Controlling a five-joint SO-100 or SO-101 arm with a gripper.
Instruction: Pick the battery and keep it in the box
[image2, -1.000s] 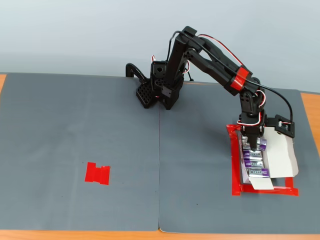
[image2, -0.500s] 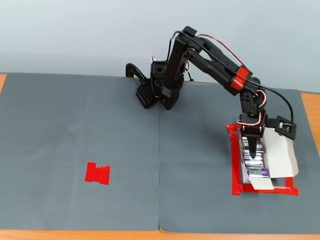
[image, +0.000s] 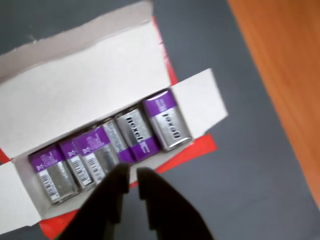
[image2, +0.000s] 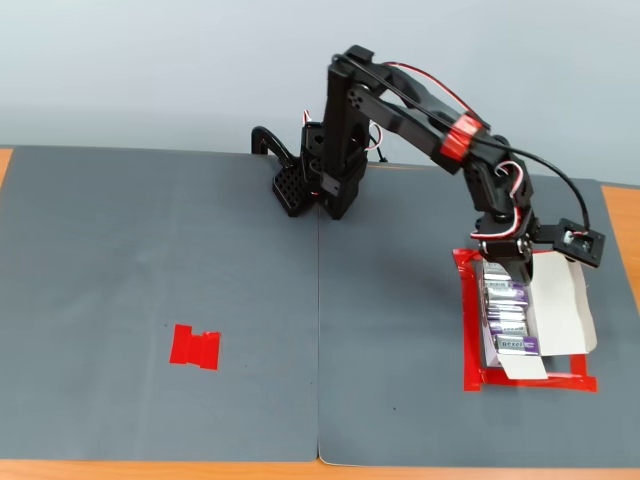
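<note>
The white box (image: 85, 85) lies open with its flaps folded out. Several purple and silver batteries (image: 167, 120) lie side by side in it. In the fixed view the box (image2: 562, 305) sits at the right of the mat with the row of batteries (image2: 508, 318) inside. My gripper (image: 133, 172) hangs above the far end of the box. Its black fingers (image: 115, 187) have only a thin gap between them and hold nothing. In the fixed view the gripper (image2: 500, 268) is over the far end of the box.
Red tape (image2: 468, 330) frames the box on the grey mat (image2: 400, 350). A separate red tape patch (image2: 195, 347) lies at the mat's left. Bare wooden table (image: 285, 60) runs along the mat's edge. The arm's base (image2: 320, 180) stands at the back centre.
</note>
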